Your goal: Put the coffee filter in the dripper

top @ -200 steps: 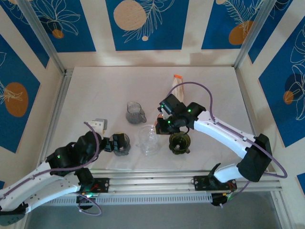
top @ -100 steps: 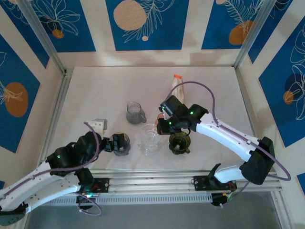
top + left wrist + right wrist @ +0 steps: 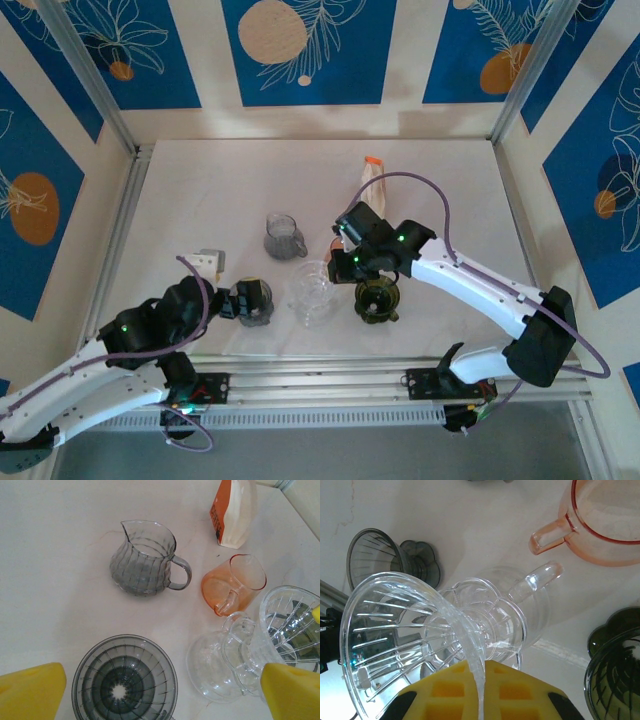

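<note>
White tabletop (image 3: 200, 180), walled by blue leaf-print panels, carries all the brewing ware in one cluster close to my bases. My right gripper (image 3: 480, 682) is closed on the rim of the clear dripper (image 3: 420, 630). The glass wall runs down between the yellow pads, and the cone is about upright, its mouth turned up. Its loop handle and foot lie beyond the pads, on the side of the orange cup (image 3: 605, 525). I cannot tell whether the foot touches the table. From above, this dripper sits to the near left of the right gripper, between the grey dripper (image 3: 125, 680) and the dark green dripper (image 3: 377, 298). My left gripper (image 3: 160, 692) is spread wide, one yellow finger on each side of the grey dripper. That dripper stands upright beneath it, mouth up, apart from both fingers. I cannot tell where a loose coffee filter lies. The orange-and-white pouch (image 3: 232, 510) stands at the far side, beyond the orange cup and the grey pitcher (image 3: 142, 560). My best guess is that it is the filter supply. From both grippers the pouch lies away toward the back wall. The right arm is the nearer, but its jaws are occupied. As I judge it, the clear dripper is already upright, mouth up, and must first be let go. The free left gripper can then be sent past the grey pitcher for a filter.
</note>
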`<state>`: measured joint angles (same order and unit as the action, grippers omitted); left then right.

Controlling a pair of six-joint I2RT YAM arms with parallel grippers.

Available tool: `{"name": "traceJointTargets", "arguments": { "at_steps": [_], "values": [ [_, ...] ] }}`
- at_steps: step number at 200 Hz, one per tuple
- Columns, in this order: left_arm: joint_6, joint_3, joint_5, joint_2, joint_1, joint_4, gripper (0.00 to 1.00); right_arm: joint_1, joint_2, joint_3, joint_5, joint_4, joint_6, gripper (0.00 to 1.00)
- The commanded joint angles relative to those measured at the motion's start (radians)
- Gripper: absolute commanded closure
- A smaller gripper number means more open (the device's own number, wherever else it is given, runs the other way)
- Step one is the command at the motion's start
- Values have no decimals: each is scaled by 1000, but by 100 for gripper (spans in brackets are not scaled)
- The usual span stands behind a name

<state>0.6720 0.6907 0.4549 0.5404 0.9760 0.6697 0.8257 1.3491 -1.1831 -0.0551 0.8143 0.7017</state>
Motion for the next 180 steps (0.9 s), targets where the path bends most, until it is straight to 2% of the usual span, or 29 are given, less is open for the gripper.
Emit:
{"name": "traceJointTargets", "arguments": {
  "at_steps": [1,23,46,71,96,109,148,180],
  "values": [
    [3,-8,12,4,-7,-18,0,6,-19,8,35,-8,25,88],
    [3,-8,11,4,-7,-18,0,7,-24,13,34,-8,33,83],
    [4,-7,11,3,-7,-18,0,9,-36,22,33,-17,41,72],
    [3,-7,11,2,-7,-18,0,10,-44,28,37,-27,50,59],
    [6,-3,14,3,-7,-15,0,11,-61,33,20,-33,57,39],
    [10,-2,17,3,-7,-12,0,11,-76,30,-2,-29,59,34],
    [18,-3,29,-3,-6,-22,0,-31,-156,-2,-114,-9,35,29],
    [2,-20,22,0,-7,-70,0,-168,-151,-48,-172,-38,-42,35]
  ]
}}
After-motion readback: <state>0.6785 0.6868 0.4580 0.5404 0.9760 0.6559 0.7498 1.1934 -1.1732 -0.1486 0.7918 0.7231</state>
